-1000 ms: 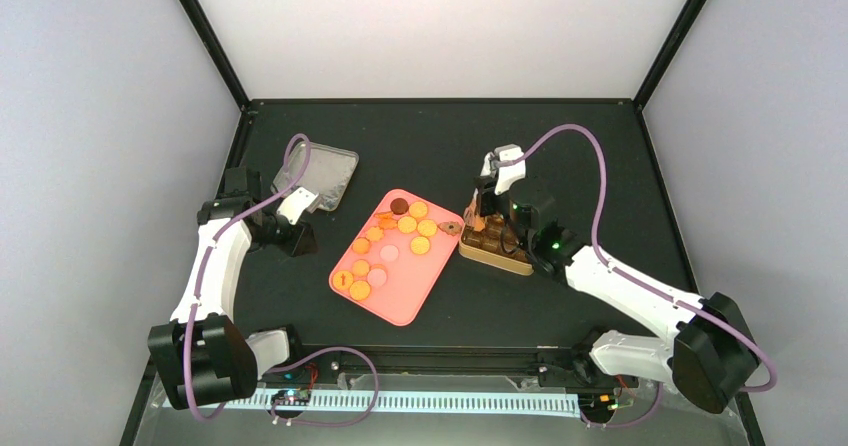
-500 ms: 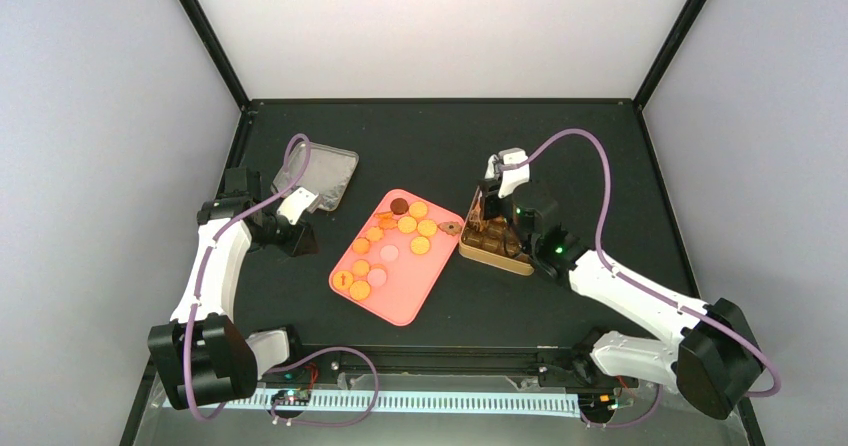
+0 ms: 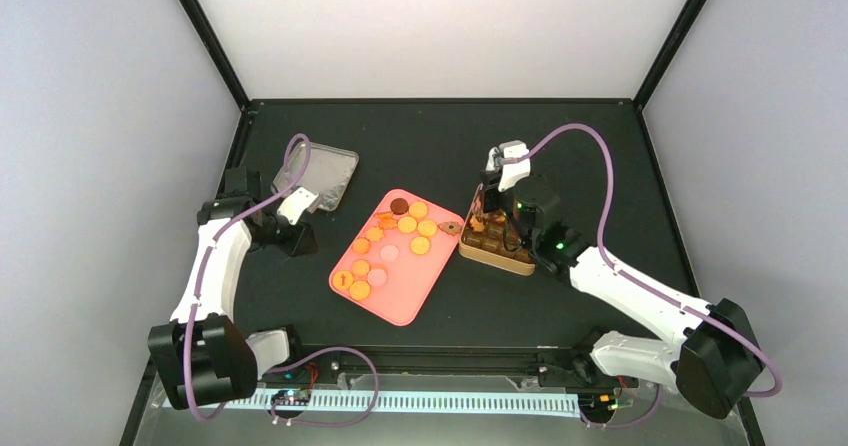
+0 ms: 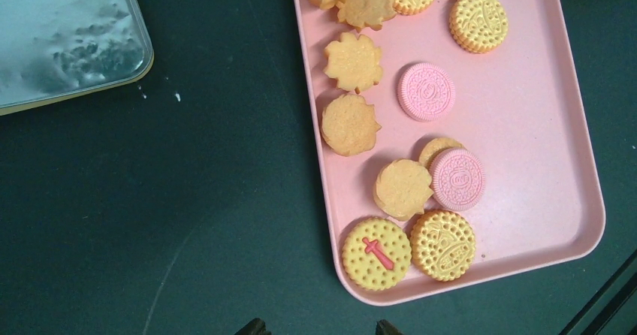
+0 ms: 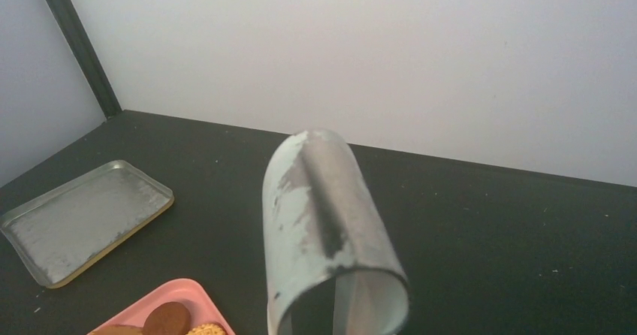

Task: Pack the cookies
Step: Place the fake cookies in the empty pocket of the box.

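The left claw has not stirred over the last second. It hangs released, jaws part-way apart with nothing between them, above the black worktop. The silver rectangular metal lid lies just beyond it. The pink rectangular plastic tray sits to its right, with the tray's edge close under the tips. The small round cookies, mostly orange-yellow with a couple of pink ones, lie on that tray where they lay a second ago. None has left it in that time.

Further right is the only change: the right claw has swung a little over the far-left end of the gold rectangular tin. The tin sits directly beneath it, just right of the tray. Whether this claw is clenched on a cookie or released I cannot tell. The wrist hides the tips from above, and its own camera looks out across the worktop.

I judge this to be work at the tin, perhaps settling a cookie, with most of the packing still ahead.
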